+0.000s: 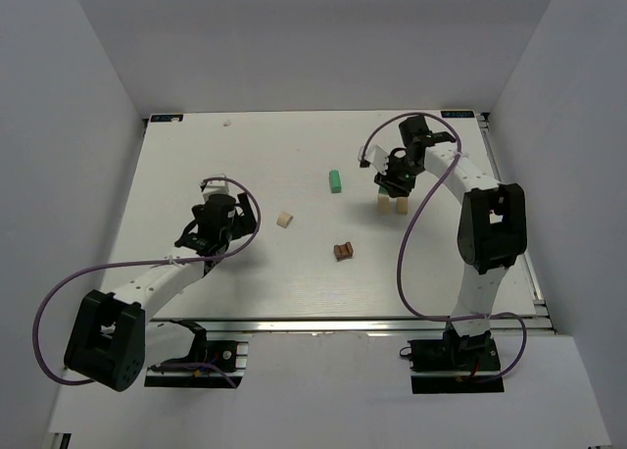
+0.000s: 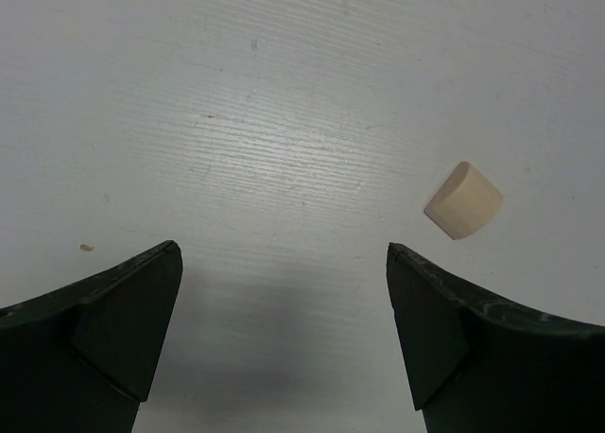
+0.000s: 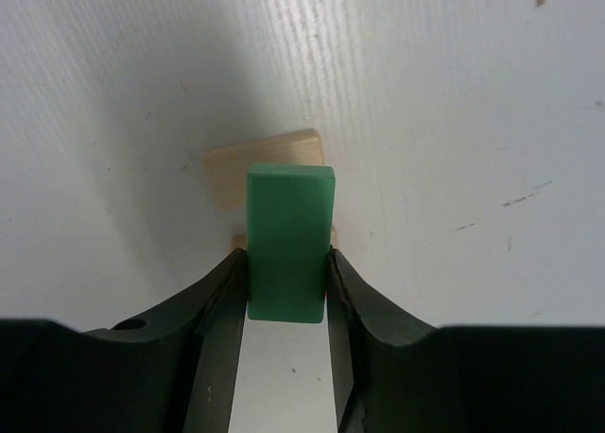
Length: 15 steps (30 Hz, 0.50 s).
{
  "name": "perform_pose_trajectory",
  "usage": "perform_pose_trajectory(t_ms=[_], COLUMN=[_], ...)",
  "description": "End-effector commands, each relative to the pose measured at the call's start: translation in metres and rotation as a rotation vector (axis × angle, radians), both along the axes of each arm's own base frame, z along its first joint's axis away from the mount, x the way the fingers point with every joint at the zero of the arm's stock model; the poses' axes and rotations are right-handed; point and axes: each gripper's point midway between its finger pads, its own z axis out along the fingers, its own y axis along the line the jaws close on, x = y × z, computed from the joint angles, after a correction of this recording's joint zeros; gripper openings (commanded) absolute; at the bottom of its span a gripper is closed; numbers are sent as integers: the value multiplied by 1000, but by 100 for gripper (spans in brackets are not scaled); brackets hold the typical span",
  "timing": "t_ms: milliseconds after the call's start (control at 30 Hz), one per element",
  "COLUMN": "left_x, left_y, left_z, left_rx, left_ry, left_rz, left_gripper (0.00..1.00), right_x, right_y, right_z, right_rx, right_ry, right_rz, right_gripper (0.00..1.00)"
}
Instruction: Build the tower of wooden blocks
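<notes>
A mint green block [image 3: 290, 234] is clamped in the right claw [image 3: 288, 263] and held over two pale tan blocks [image 1: 383, 206] standing side by side on the bench [image 1: 196, 165]; whether they touch cannot be told. The left claw [image 2: 284, 253] is spread wide, with a third tan block [image 2: 463, 199] near it. A second green block [image 1: 335, 181] and the dark brown notched block [image 1: 342, 251] are seen apart mid-bench.

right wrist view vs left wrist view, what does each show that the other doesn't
Only the right wrist view: the right hand shut on a green block, with a tan block just beyond it. Only the left wrist view: the left hand open and empty, with a rounded pale block lying ahead, untouched. Both: the white table.
</notes>
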Motion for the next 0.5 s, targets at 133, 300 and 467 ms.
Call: perform_pose_trajectory(t_ms=[133,300,467], left_x=[3,3,4], left_y=[-5,-8,-8], left_z=[9,4,1], left_rx=[-22,-26,-21], left_ry=[-43,-34,-24], left_rz=[-32,-44,-47], left_gripper=[98,98,98], right_x=[-15,-12,-9], right_y=[-6,-7,-10], right_z=[-9,-20,-26], right_rx=[-40,-46,-53], right_ry=[20,35,45], right_rz=[67,62,59], right_gripper=[13,15,17])
